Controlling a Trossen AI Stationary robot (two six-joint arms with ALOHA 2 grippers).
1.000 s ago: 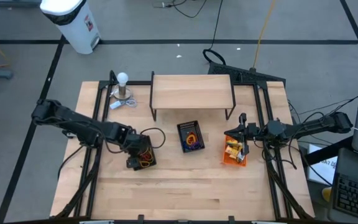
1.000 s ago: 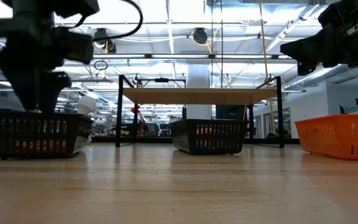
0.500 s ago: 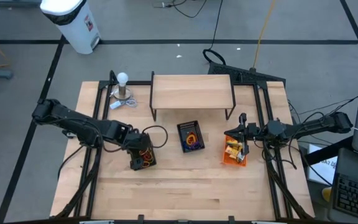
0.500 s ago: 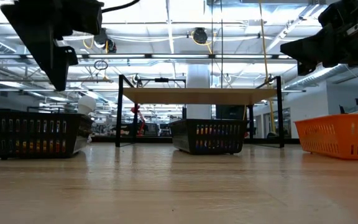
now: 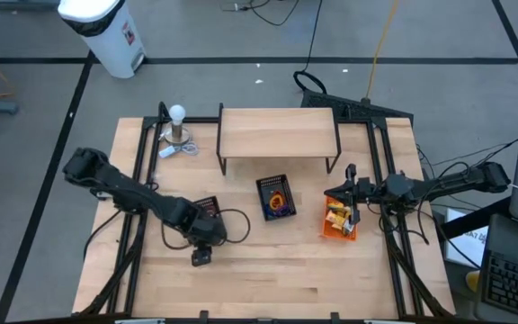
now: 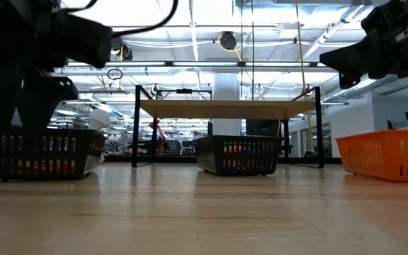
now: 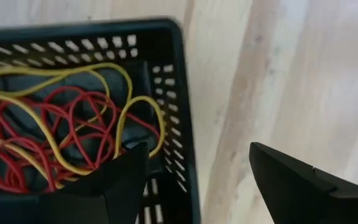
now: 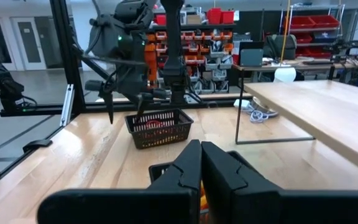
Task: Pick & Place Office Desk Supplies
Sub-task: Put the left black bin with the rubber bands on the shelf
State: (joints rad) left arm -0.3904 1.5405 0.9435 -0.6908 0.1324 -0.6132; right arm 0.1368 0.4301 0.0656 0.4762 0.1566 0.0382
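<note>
Left tool (image 7: 194,180): fingers spread, empty, over left black basket's (image 7: 182,93) corner | loops (image 7: 55,124): red and yellow, tangled inside that basket, partly cut off | right tool (image 8: 201,162): fingers pressed together, empty, above orange basket (image 5: 338,219), well apart from left black basket | middle black basket (image 5: 274,197): contents unclear

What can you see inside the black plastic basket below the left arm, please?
The black plastic basket holds tangled red and yellow elastic loops. The left tool's finger covers one corner, so anything there is hidden.
</note>
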